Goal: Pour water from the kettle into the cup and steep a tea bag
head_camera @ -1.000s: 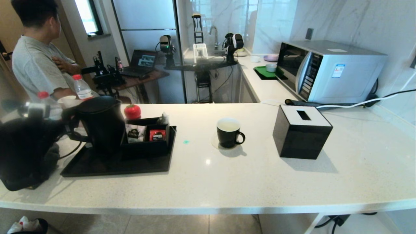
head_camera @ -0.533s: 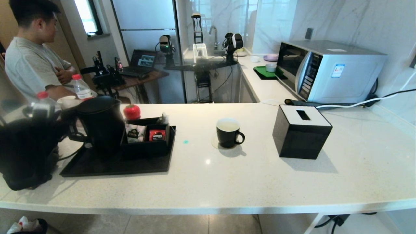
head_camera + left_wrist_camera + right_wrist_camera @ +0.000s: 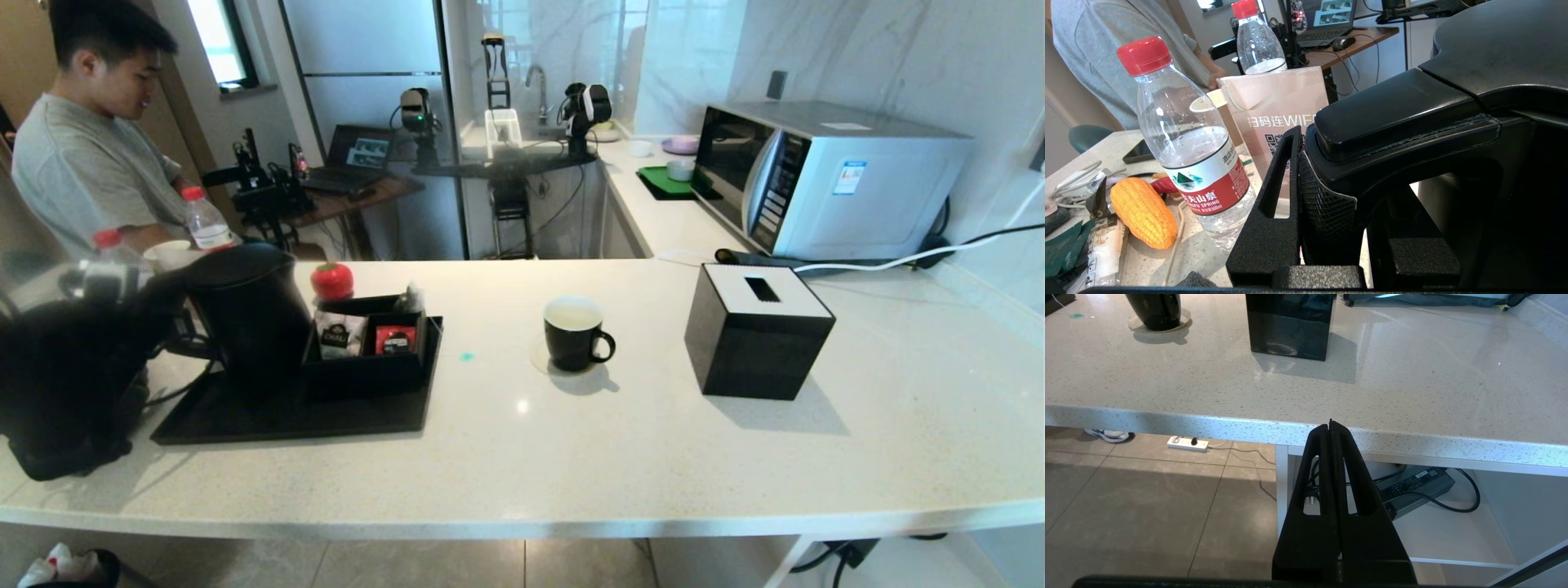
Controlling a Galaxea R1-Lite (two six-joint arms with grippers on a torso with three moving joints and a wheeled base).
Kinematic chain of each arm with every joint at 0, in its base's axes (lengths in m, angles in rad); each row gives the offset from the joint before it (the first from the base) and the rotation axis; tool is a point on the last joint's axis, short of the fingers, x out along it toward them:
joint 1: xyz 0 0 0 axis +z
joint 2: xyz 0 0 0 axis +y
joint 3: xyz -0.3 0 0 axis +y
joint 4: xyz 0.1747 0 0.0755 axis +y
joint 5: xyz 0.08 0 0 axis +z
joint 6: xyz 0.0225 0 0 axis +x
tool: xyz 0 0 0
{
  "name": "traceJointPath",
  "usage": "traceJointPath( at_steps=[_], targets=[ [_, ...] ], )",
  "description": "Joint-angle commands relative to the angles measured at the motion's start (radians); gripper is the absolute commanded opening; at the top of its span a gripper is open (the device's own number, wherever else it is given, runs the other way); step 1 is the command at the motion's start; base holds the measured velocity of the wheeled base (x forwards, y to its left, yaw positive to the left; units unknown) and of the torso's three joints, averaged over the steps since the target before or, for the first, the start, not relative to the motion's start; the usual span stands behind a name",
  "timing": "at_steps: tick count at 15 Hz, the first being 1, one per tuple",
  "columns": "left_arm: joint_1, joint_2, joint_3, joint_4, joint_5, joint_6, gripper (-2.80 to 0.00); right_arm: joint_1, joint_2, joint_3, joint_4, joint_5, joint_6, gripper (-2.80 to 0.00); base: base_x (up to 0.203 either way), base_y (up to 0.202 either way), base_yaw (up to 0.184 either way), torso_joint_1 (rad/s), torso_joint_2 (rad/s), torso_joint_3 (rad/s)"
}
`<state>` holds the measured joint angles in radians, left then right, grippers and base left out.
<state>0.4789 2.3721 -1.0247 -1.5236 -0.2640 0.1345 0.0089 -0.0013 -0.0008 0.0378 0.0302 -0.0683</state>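
Black kettle [image 3: 249,314] upright on tray; cup [image 3: 574,333] apart.

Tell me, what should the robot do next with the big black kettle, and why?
Probably lift it off the tray. The left gripper is shut on the kettle handle, and the cup stands apart to the right.

Black tissue box [image 3: 759,331] right on counter [image 3: 653,457] — microwave [image 3: 824,175] behind. Black tray [image 3: 294,416] left, red-capped bottle [image 3: 1186,139] and toy corn [image 3: 1143,212] beside it — man in grey shirt [image 3: 82,155] behind.
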Motion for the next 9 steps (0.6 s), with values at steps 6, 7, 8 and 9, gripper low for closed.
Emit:
traceJointPath(
  at_steps=[6,7,8,9],
  targets=[
    [0.001,-0.045,0.004,-0.046,0.007,-0.032,-2.80,0.000,0.001,-0.011,0.004,0.000,-0.001,-2.80,0.000,0.000,0.000,0.000,0.00,0.000],
    [0.001,-0.056,0.009,-0.046,0.010,-0.034,-2.80,0.000,0.001,-0.011,0.004,0.000,-0.001,-2.80,0.000,0.000,0.000,0.000,0.00,0.000],
    [0.001,-0.069,0.014,-0.046,0.012,-0.045,-2.80,0.000,0.001,-0.011,0.004,0.000,-0.001,-2.80,0.000,0.000,0.000,0.000,0.00,0.000],
    [0.002,-0.082,0.022,-0.046,0.012,-0.055,-2.80,0.000,0.001,-0.011,0.004,0.000,-0.001,-2.80,0.000,0.000,0.000,0.000,0.00,0.000]
  ],
)
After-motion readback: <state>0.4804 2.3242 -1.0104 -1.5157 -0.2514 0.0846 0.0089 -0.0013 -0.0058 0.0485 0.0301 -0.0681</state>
